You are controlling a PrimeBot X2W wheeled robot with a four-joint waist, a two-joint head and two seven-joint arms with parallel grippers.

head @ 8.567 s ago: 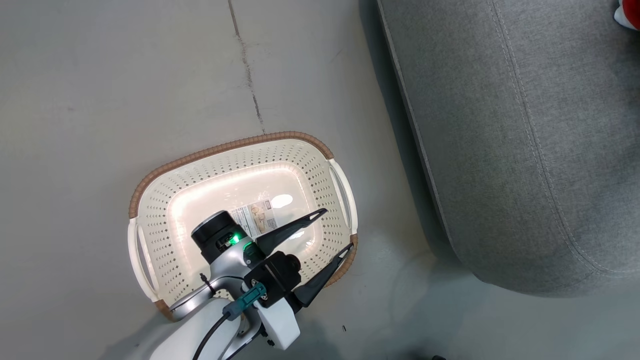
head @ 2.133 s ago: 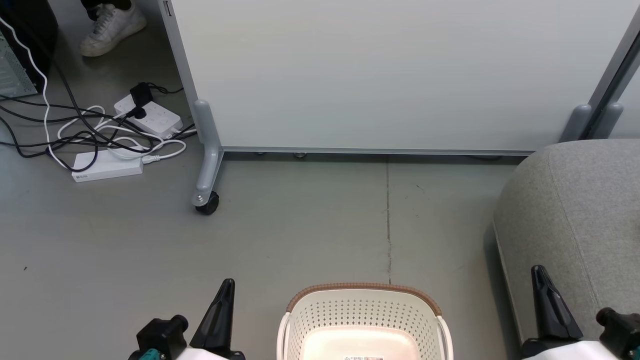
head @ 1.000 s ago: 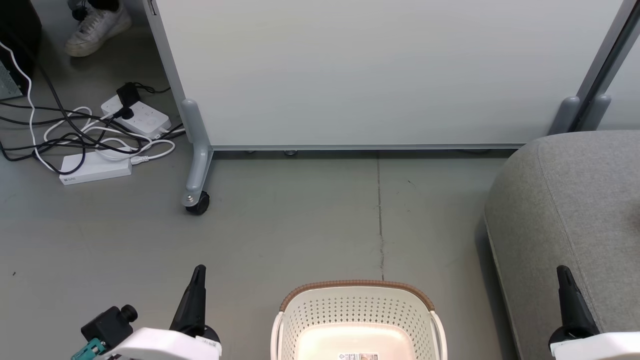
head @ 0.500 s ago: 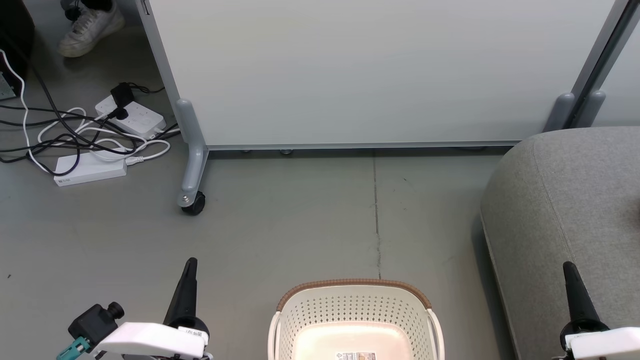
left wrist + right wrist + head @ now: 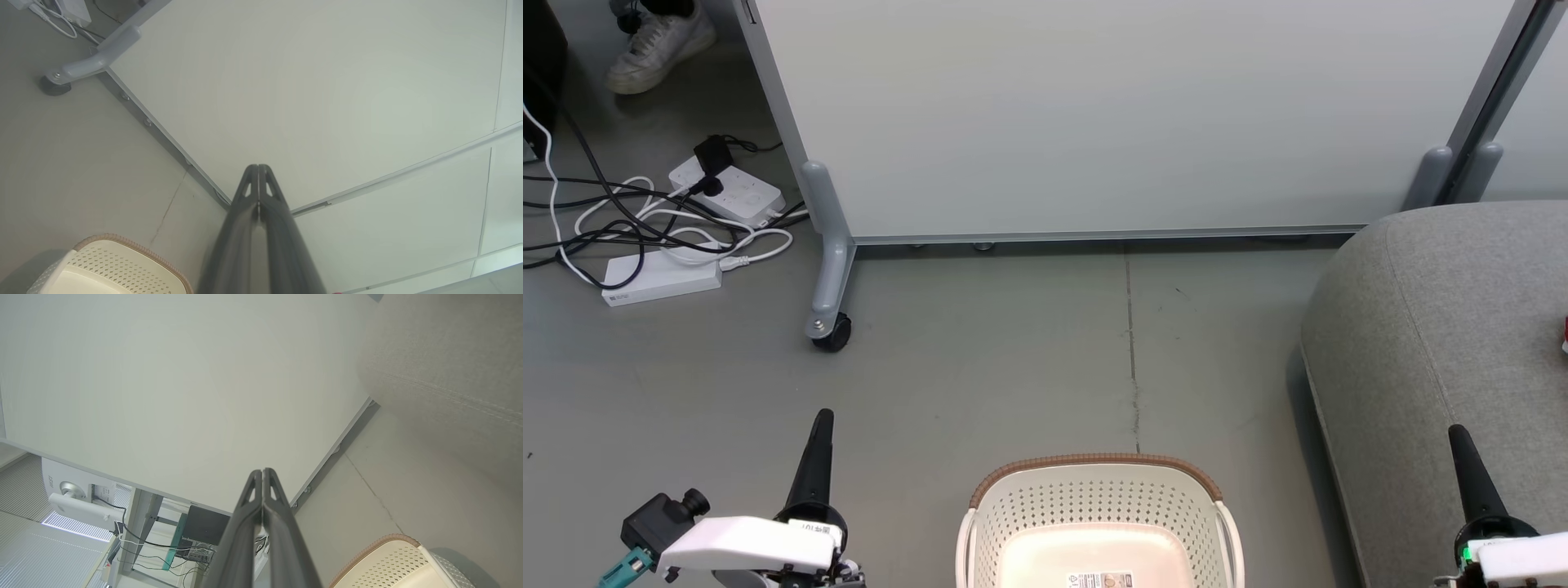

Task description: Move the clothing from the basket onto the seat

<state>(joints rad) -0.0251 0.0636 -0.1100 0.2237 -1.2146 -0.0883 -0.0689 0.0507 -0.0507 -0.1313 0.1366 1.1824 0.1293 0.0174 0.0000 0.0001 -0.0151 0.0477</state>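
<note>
Both grippers are pressed fully closed, empty and touching nothing. The left gripper [image 5: 822, 425] hangs over the floor and the right gripper [image 5: 1456, 437] over the seat [image 5: 1421, 327], both pointing forward. The basket [image 5: 1094, 467] stands between them; a red sliver of clothing [image 5: 1565, 331] lies on the seat.

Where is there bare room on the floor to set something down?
The floor is bare between the basket, the wheeled panel and the seat. The far-left corner is crowded with cables and power strips, beside a shoe. The seat's top looks mostly bare too.
</note>
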